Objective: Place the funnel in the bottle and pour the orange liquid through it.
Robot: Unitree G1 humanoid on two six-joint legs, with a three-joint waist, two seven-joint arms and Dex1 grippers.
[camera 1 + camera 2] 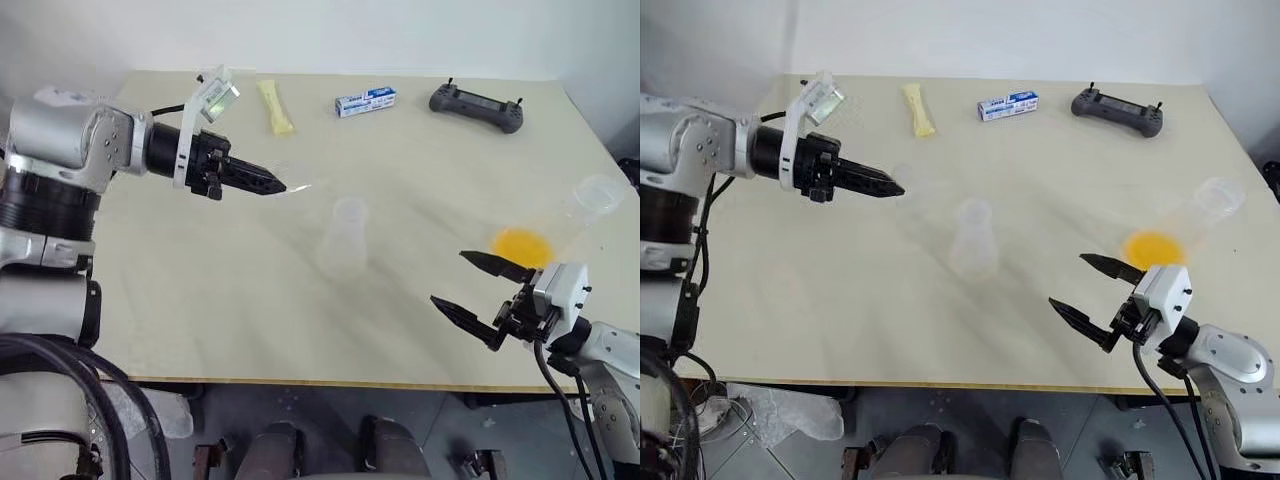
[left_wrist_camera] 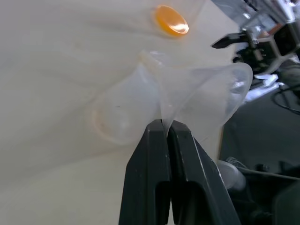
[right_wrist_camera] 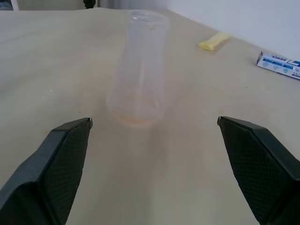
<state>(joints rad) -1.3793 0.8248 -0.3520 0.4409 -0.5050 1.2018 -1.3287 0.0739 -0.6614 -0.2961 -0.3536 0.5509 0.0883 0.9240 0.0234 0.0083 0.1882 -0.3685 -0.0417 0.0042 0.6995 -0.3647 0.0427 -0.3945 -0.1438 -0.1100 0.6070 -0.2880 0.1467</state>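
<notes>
The right gripper (image 1: pixel 482 288) sat nearest the camera, low over the table's (image 1: pixel 220 320) front edge, its two black fingers spread wide with nothing between them and aimed across the bare top at the bottle (image 1: pixel 343 236). That bottle stood upright near the middle of the table, clear and empty but for a faint orange tint at its base, its round neck open to the top. To the right, near the table's far-right edge, the wide-mouthed clear cup (image 1: pixel 585 208) held the orange liquid (image 1: pixel 522 244) — a small shallow pool seen through thin plastic. The left gripper (image 1: pixel 268 184) hung above the table to the left of the bottle, its fingers pinched shut on the rim of the funnel (image 2: pixel 197 91); the wrist view showed the thin wall squeezed flat between the pads while the cone bowed outward. I judged the funnel to be very light, soft and springy, apt to twist or slip in so narrow a bite, so a rim hold suits it only if the stem is lowered gently and straight into the neck. The bottle looked light enough to tip at a nudge — steadying it low on its wide base seemed wise. The cup was likely thin and crushable; it should be taken round its middle, lightly
</notes>
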